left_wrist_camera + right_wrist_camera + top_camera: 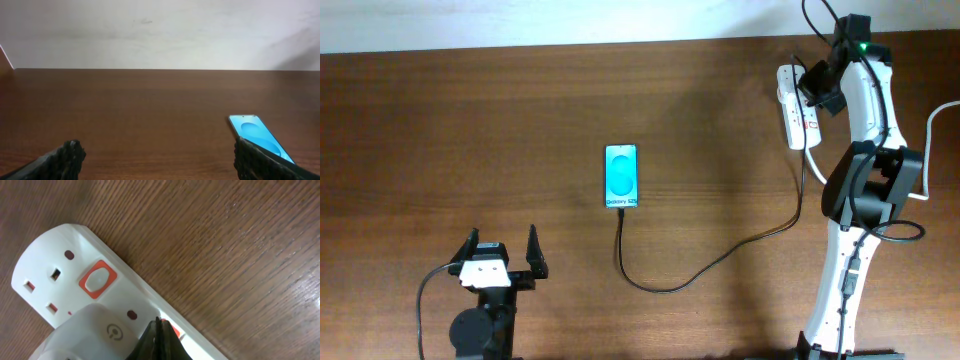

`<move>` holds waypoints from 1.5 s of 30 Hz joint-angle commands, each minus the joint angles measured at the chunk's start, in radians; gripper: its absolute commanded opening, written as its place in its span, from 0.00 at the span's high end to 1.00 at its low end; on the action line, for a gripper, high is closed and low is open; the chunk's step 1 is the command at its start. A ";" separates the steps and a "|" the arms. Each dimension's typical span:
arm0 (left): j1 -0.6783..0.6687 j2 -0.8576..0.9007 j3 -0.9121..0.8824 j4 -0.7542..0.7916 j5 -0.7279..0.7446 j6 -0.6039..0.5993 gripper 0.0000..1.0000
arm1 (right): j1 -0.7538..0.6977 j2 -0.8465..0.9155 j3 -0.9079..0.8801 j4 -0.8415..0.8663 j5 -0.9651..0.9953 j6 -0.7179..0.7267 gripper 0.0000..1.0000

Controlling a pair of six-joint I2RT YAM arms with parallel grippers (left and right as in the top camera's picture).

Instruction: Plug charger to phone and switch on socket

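Observation:
The phone (pixel 621 177) lies flat mid-table with its cyan screen up; it also shows at the right of the left wrist view (pixel 260 136). The charger cable (pixel 720 255) runs from the phone's near end in a loop across the table toward the socket. The socket (pixel 792 112), a white power strip, lies at the far right. My right gripper (pixel 159 325) is shut, its tips down on a red switch of the socket (pixel 60 265), beside a white plug. My left gripper (pixel 502 258) stands open near the front left, nothing between its fingers (pixel 67 155).
A thick white cord (pixel 932 130) curves off at the right edge behind the right arm. A second red switch (pixel 98 279) shows farther along the strip. A pale wall runs behind the table's far edge (pixel 160 69).

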 commanded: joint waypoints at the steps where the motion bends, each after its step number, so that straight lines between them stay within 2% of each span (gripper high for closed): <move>1: -0.004 -0.004 -0.004 -0.005 -0.006 0.015 0.01 | 0.045 0.022 -0.012 0.026 -0.029 -0.011 0.96; 9: -0.004 -0.004 -0.004 -0.005 -0.006 0.015 0.01 | 0.080 0.022 -0.012 0.019 -0.090 -0.026 0.96; 27: -0.004 -0.004 -0.004 -0.005 -0.006 0.015 0.01 | 0.135 0.038 -0.031 -0.035 -0.091 -0.025 0.96; 35: -0.004 -0.004 -0.004 -0.005 -0.006 0.015 0.01 | 0.171 0.047 -0.033 -0.049 -0.090 -0.025 0.96; 37: -0.004 -0.004 -0.004 -0.005 -0.006 0.015 0.01 | 0.169 0.035 -0.029 -0.046 -0.031 -0.039 0.95; 40: -0.004 -0.004 -0.004 -0.005 -0.006 0.015 0.01 | 0.119 -0.032 0.012 -0.087 0.074 -0.040 0.96; 45: -0.004 -0.004 -0.004 -0.005 -0.006 0.015 0.01 | -0.072 -0.137 0.103 -0.184 0.082 -0.041 0.96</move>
